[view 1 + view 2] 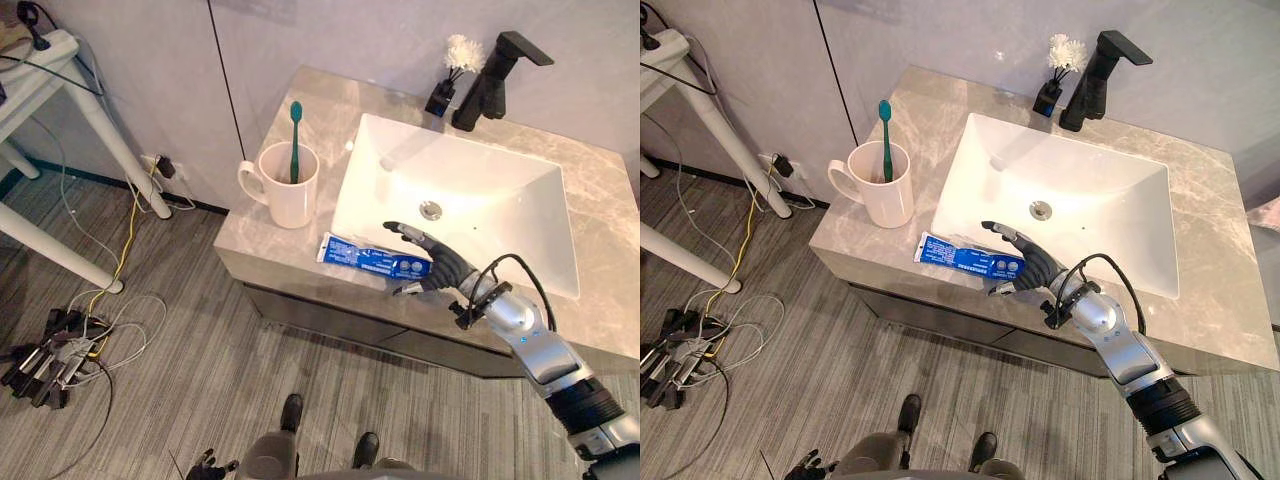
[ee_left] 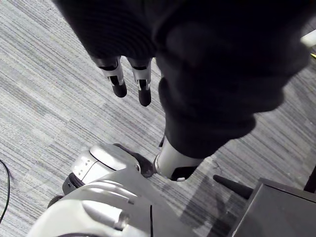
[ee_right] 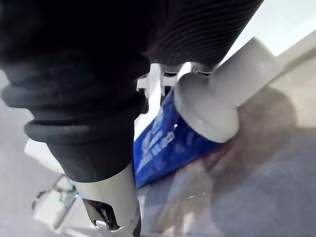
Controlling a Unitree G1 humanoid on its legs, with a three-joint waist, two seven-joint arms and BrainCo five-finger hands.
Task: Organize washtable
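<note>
Blue toothpaste tube point(image 1: 372, 258) lies unstowed on the counter's point(image 1: 600, 200) front edge, your right hand point(image 1: 432, 262) with fingers spread apart at its cap end; the toothbrush point(image 1: 295, 140) already stands in the mug point(image 1: 290, 195), and your left hand point(image 2: 117, 79) hangs slack-fingered.

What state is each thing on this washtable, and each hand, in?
Mug: upright.
Toothbrush: standing in the mug.
Toothpaste tube: capped, lying flat on the counter.
Faucet: off.
Sink: empty.
Right hand: fingers open, at the tube's cap.
Left hand: fingers open, hanging.
</note>
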